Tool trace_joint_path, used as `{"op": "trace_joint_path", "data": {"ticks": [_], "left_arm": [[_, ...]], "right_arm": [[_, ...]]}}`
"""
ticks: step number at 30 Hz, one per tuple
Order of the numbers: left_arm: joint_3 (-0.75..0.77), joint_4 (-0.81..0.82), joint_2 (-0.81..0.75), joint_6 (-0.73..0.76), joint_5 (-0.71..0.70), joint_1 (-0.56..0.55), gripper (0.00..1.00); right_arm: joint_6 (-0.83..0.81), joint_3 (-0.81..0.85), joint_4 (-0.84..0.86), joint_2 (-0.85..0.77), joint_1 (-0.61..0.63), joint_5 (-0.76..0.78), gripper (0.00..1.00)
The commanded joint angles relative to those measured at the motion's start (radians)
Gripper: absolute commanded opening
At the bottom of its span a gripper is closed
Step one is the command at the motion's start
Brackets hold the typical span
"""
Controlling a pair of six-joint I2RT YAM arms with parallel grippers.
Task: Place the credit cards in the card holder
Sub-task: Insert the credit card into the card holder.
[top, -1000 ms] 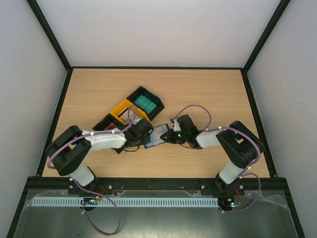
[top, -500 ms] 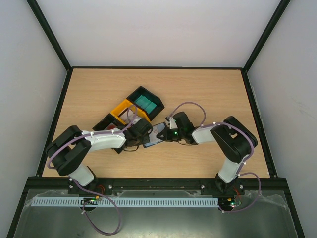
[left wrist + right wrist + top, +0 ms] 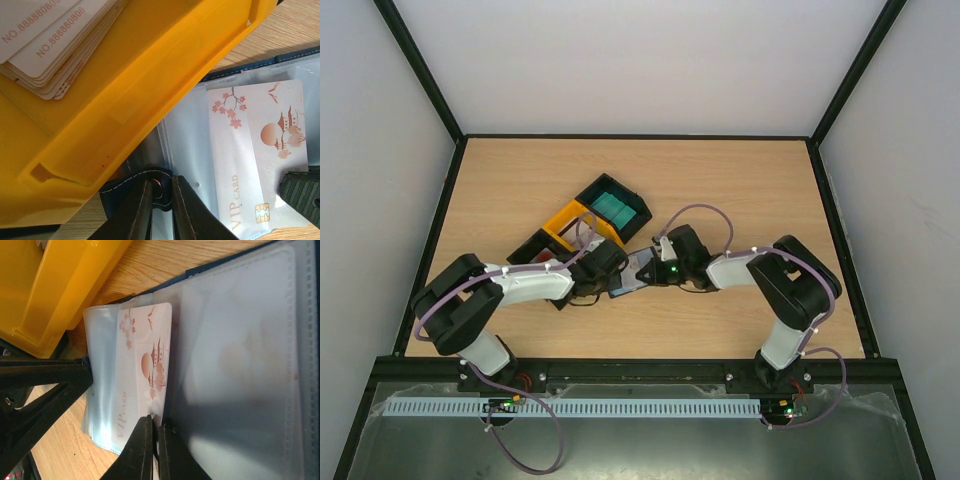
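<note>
VIP card [image 3: 255, 150] lies on clear sleeves, yellow tray [image 3: 150, 75] edge crowding close beside.
The left fingers [image 3: 132, 215] clamp the card holder [image 3: 120, 187] at its navy edge; the right fingers [image 3: 140, 450] are pinched together on the card's corner.

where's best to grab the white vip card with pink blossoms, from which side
Probably the short chip end of the white VIP card with pink blossoms, from the side away from the yellow plastic tray: it lies flat on the sleeves of the dark blue card holder, so only an edge can be pinched, as the right claw does.
</note>
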Motion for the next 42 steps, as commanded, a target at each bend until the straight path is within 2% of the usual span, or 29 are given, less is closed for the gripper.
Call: {"op": "trace_joint_path", "data": {"ticks": [1,6,11,14,22,26,32,38,42], "left_arm": [[-0.042,-0.051,0.015,0.028,-0.001,-0.002,0.13],[-0.038,-0.049,0.006,0.048,-0.005,-0.003,0.13],[-0.033,-0.056,0.012,0.051,-0.011,-0.003,0.12],[-0.029,-0.060,0.017,0.046,-0.013,-0.003,0.12],[-0.031,-0.073,0.013,0.027,-0.028,-0.002,0.12],[-0.032,-0.066,0.015,0.029,-0.024,-0.002,0.11],[-0.025,-0.062,0.027,0.033,-0.019,-0.002,0.11],[-0.024,-0.061,0.028,0.031,-0.021,-0.002,0.11],[-0.030,-0.059,0.025,0.027,-0.018,-0.003,0.11]], "right_arm": [[-0.090,-0.022,-0.255,0.010,-0.003,0.020,0.02],[-0.137,0.020,-0.328,0.040,-0.002,0.001,0.02],[-0.157,0.059,-0.414,0.050,-0.002,0.077,0.02],[-0.129,0.062,-0.439,0.023,-0.006,0.155,0.02],[-0.040,0.053,-0.429,-0.055,-0.018,0.229,0.02],[-0.021,0.044,-0.383,-0.060,-0.017,0.137,0.02],[-0.112,0.054,-0.426,-0.015,0.003,0.019,0.02],[-0.112,0.058,-0.415,0.026,0.027,0.003,0.02],[-0.036,0.057,-0.323,0.025,0.037,0.026,0.02]]}}
